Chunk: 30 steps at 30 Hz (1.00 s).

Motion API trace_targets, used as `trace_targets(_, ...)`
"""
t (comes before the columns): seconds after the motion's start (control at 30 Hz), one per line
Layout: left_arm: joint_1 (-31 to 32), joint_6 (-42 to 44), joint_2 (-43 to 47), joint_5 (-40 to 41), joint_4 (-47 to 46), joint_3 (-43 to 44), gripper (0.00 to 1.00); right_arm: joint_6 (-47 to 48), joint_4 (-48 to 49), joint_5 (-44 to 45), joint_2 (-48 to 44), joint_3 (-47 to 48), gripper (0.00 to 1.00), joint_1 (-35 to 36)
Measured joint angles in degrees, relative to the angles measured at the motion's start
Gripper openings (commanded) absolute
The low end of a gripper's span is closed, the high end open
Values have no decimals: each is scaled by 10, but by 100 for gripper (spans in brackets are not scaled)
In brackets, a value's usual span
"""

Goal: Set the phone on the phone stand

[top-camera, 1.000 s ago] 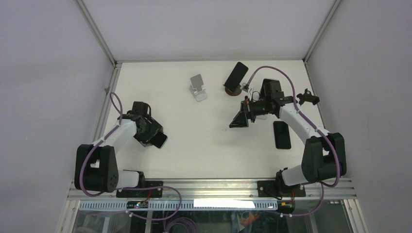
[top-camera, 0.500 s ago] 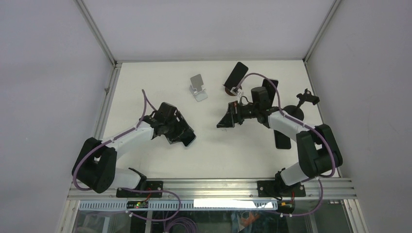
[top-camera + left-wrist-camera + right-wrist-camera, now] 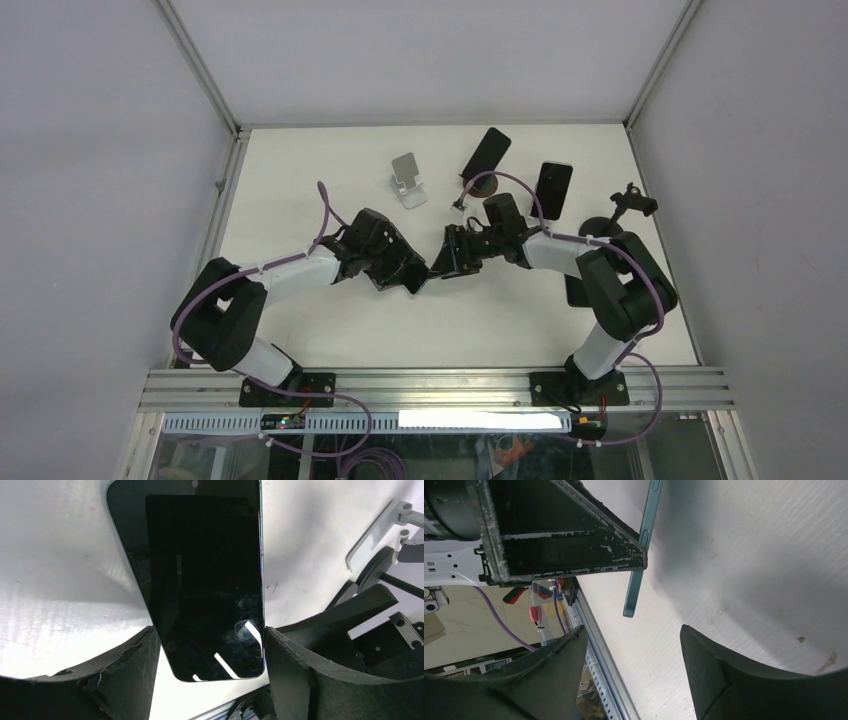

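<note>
left end effector [image 3: 408, 274] clamped on the phone [image 3: 205, 580] by its long edges, held off the bench [image 3: 300, 200] mid-workspace. right end effector [image 3: 447, 254] jaws apart, just beside it (looks like a handover). Right should close square on the free end before left lets go. phone stand [image 3: 406, 180] sits well apart, further back.

Bright, even overhead light on the white matte tabletop [image 3: 300, 170]; shadows stay soft. The glossy black phone [image 3: 205, 580] shows white glare streaks (lower corner) and smudges.
</note>
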State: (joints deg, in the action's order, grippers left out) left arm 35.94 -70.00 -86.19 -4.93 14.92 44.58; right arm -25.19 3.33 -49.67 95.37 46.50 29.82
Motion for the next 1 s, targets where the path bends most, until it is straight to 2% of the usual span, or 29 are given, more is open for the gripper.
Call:
trace_targets(0.17, 14, -17, -9, 0, -14, 8, 27, -10, 0, 10, 9, 5, 62, 2)
trace_targets(0.23, 22, -23, -14, 0, -18, 12, 28, -12, 0, 11, 9, 5, 53, 3)
trace_targets(0.33, 33, -29, -19, 1, -24, 16, 28, -13, 0, 13, 9, 7, 32, 5)
trace_targets(0.57, 46, -36, -24, 2, -29, 21, 35, -17, -9, 24, 10, 11, 7, 5)
trace_targets(0.67, 46, -38, -24, 4, -29, 21, 48, -15, -12, 32, 11, 12, 0, 4)
trace_targets(0.83, 46, -28, -23, 4, -31, 21, 83, -10, -25, 31, 11, 18, 0, 4)
trace_targets(0.93, 46, -5, -11, 1, -45, 12, 97, -4, -28, 22, 11, 22, 0, -1)
trace_targets(1.0, 46, 10, 13, 1, -61, -1, 99, -2, -30, 9, 11, 22, 0, -6)
